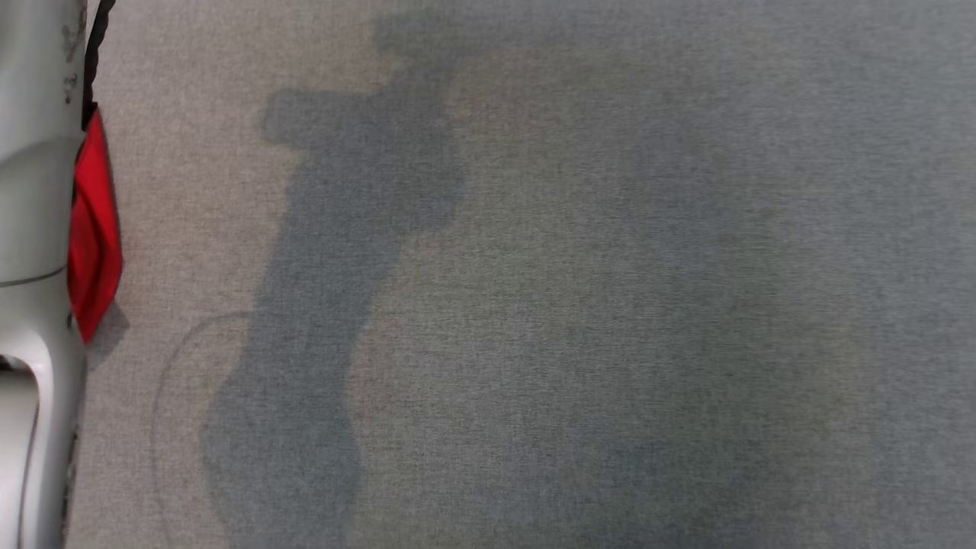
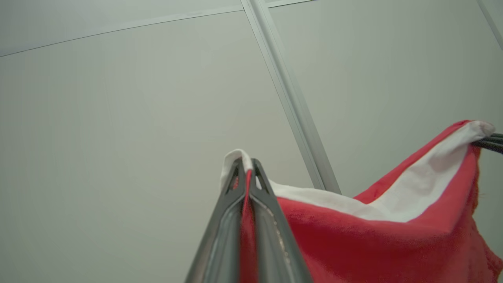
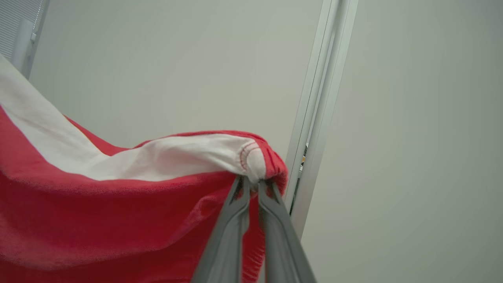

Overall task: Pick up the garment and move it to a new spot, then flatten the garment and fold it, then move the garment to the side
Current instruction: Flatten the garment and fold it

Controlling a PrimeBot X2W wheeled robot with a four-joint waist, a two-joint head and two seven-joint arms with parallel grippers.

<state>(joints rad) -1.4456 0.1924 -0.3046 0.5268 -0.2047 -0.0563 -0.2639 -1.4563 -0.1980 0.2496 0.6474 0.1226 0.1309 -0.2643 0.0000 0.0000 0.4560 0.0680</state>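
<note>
Left end effector pinches garment, its bottom cut off.

Light is soft and even—no glare. On the grey cloth surface a dark, soft-edged shadow lies just beside the pale forearm, a fainter, wider one farther from it. The forearm itself is in focus—so is the red garment's near part in both wrist views.
</note>
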